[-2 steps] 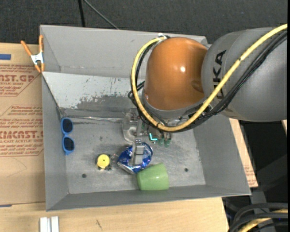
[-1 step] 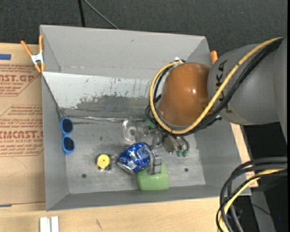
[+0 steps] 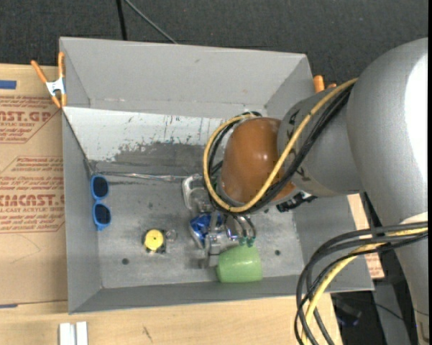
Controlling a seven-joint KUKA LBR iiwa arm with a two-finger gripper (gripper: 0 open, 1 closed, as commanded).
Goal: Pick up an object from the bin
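My gripper (image 3: 221, 236) is low in the bin's front middle, beneath the arm's orange cover. A small blue thing (image 3: 199, 226) lies right against its left side; whether it is gripped I cannot tell. A light green rounded cup-like thing (image 3: 239, 265) rests just in front of the gripper, near the bin's front wall. A small yellow round thing (image 3: 154, 240) lies on the floor to the left of the gripper.
A pair of blue sunglasses (image 3: 100, 202) lies along the bin's left wall. The arm with its cables covers the right part of the bin. The bin's sloped back wall rises behind the gripper.
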